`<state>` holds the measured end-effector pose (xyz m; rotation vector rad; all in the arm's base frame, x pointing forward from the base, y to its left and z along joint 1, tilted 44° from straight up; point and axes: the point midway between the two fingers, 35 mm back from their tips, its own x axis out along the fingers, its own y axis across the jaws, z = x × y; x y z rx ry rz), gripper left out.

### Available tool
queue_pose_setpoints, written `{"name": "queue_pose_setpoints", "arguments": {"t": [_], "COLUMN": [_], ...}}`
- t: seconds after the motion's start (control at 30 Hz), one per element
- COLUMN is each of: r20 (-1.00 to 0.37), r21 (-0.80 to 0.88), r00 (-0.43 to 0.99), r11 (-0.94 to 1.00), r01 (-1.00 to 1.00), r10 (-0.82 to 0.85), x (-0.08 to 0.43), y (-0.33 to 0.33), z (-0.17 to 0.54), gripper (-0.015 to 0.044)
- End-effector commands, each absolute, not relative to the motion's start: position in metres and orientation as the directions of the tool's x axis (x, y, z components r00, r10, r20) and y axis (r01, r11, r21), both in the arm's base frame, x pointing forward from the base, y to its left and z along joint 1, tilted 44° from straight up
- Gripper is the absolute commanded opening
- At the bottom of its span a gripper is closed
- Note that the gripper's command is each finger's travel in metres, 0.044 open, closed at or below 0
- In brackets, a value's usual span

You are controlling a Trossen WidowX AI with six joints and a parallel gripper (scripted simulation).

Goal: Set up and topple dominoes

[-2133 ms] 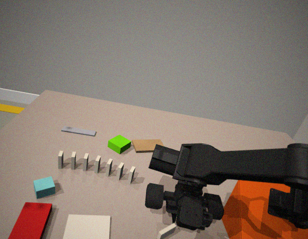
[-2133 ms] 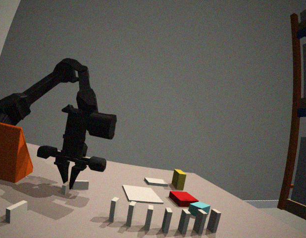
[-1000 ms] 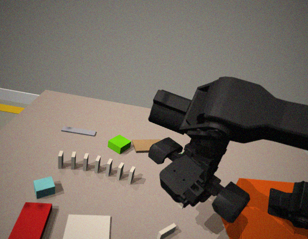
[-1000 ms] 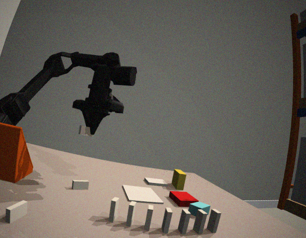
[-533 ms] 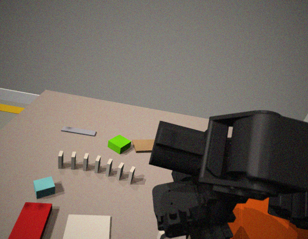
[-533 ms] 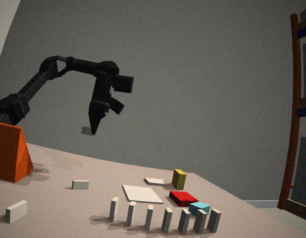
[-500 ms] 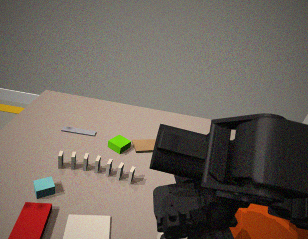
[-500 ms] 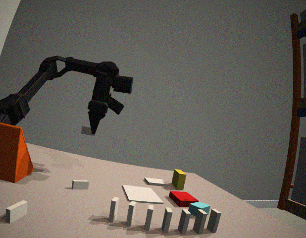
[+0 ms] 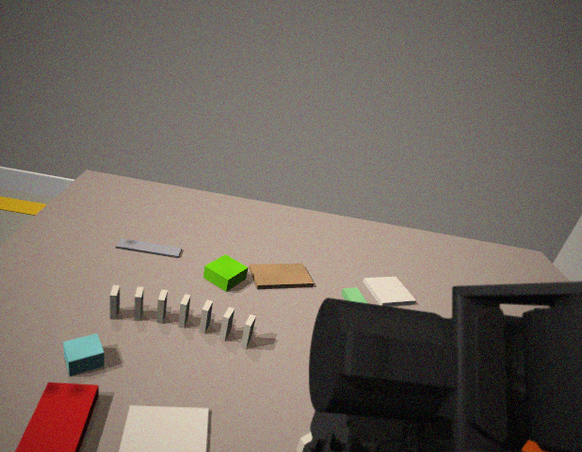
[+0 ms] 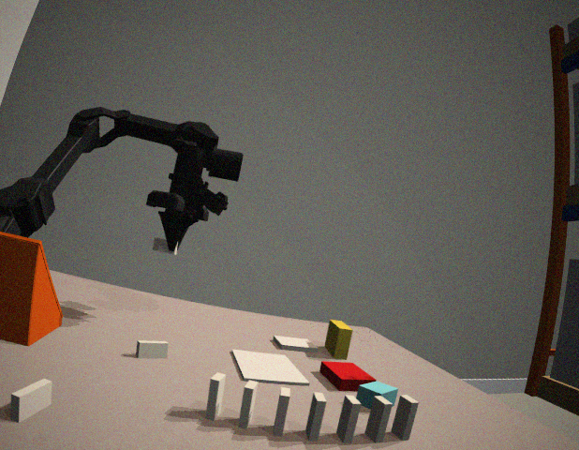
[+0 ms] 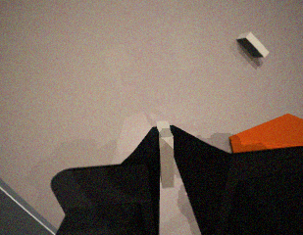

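Note:
A row of several grey dominoes (image 9: 184,310) (image 10: 315,415) stands upright on the table. My gripper (image 10: 173,246) (image 11: 163,130) is shut on one pale domino (image 11: 166,159) (image 10: 158,245) and holds it high above the table, far from the row, near the orange base (image 10: 19,291) (image 11: 271,134). Two more loose dominoes lie flat on the table: one (image 10: 152,349) (image 11: 253,45) behind the row's near end, the other (image 10: 30,399) further towards the front. In the top view the arm (image 9: 379,360) fills the lower right and hides the fingers.
Around the row lie a green block (image 9: 225,271), a tan plate (image 9: 281,274), a grey strip (image 9: 149,247), a cyan block (image 9: 83,352) (image 10: 377,391), a red slab (image 9: 59,415) (image 10: 347,374), a white sheet (image 9: 165,427) (image 10: 269,367), a yellow block (image 10: 338,337), a light green piece (image 9: 353,295) and a white slab (image 9: 388,290).

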<state>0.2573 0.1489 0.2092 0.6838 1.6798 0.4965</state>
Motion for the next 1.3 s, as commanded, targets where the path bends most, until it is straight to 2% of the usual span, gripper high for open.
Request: {"name": "queue_pose_setpoints", "arguments": {"t": [0.0,0.3,0.67,0.97,1.27], "r20": [-0.736,-0.864,-0.946,-0.926,-0.834], "r21": [0.642,0.492,0.308,0.218,0.207], "r00": [-0.132,-0.063,0.13,0.335,0.544], "r11": [0.746,0.864,0.949,0.971,0.967], "r01": [0.177,0.105,0.075,0.099,0.148], "r10": [0.664,0.499,0.297,0.174,0.095], "x": [0.255,0.249,0.251,0.255,0.258], "y": [0.151,0.156,0.162,0.167,0.174], "z": [0.208,0.179,0.153,0.145,0.147], "gripper": [0.0029,0.0029,0.0029,0.0029,0.0029]}}
